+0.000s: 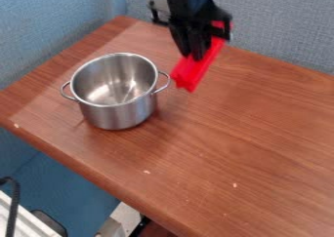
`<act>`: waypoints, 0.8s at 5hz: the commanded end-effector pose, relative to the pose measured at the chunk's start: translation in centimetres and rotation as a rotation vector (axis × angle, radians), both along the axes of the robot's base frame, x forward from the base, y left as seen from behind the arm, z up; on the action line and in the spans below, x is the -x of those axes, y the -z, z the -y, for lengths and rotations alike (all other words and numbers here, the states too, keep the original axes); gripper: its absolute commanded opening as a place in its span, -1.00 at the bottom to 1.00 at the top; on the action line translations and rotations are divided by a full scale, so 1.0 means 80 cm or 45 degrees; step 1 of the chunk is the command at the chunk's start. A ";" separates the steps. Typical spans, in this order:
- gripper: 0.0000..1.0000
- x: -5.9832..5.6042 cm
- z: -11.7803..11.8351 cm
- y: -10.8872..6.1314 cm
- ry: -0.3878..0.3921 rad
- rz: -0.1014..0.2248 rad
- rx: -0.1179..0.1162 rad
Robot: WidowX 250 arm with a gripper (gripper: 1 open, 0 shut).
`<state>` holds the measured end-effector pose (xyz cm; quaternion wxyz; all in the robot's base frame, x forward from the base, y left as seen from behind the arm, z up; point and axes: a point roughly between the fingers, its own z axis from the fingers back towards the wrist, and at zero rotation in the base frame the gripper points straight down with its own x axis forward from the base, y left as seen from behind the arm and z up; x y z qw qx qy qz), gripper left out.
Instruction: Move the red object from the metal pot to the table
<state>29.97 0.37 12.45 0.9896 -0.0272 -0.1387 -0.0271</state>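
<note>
Black and angular, the tool (198, 48) hangs over the back part of the worktop (248, 134), pointing steeply down, and it is clenched on the middle of the red block (193, 70). This block is long and rectangular, with flat smooth faces and a plain bright red colour. It hangs tilted, its lower end toward the pot (115, 92) and above the wood; whether this end touches the wood cannot be told. The block is outside the pot, just beside its right handle. The pot is small and round, of shiny steel with straight sides, and has two little handles on opposite sides. It has no lid and its inside looks bare, with soft reflections on the metal. It stands on the left part of the worktop, which is reddish-brown wood with fine grain, a smooth finish and rounded edges. Behind the worktop is a blue-grey wall (65, 17) with a rough, cloth-like surface.
</note>
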 end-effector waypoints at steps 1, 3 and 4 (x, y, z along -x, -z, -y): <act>-1.00 0.009 0.011 -0.015 0.070 0.073 -0.009; -1.00 0.029 0.029 0.030 0.136 0.040 -0.071; -1.00 0.022 0.026 0.038 0.108 0.053 -0.083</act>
